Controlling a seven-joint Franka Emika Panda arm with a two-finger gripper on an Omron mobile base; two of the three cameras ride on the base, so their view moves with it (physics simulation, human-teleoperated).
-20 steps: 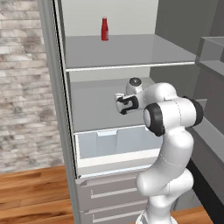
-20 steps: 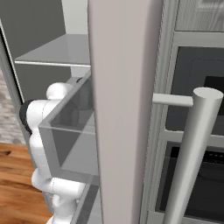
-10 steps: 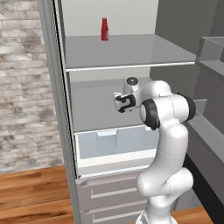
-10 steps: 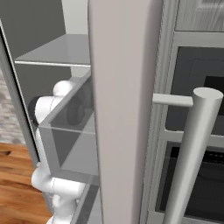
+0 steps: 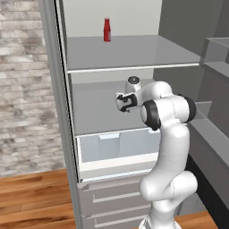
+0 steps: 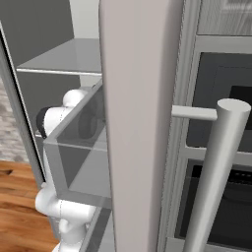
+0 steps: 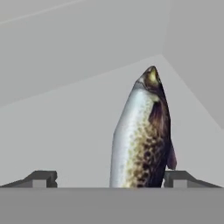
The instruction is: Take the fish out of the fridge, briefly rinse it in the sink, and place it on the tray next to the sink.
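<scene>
Left base view: the fridge (image 5: 112, 67) stands open. The gripper (image 5: 122, 102) is inside, above the middle shelf (image 5: 96, 109) and below the upper shelf carrying a red bottle (image 5: 107, 29).

Right base view: the fridge door (image 6: 140, 123) blocks the front; the arm (image 6: 61, 118) sits behind a clear door bin (image 6: 81, 157).

Hand view: the fish (image 7: 142, 133) lies on the shelf between the fingertips (image 7: 41, 178), nearer the right tip. The jaws stand wide apart, not clamped.
</scene>
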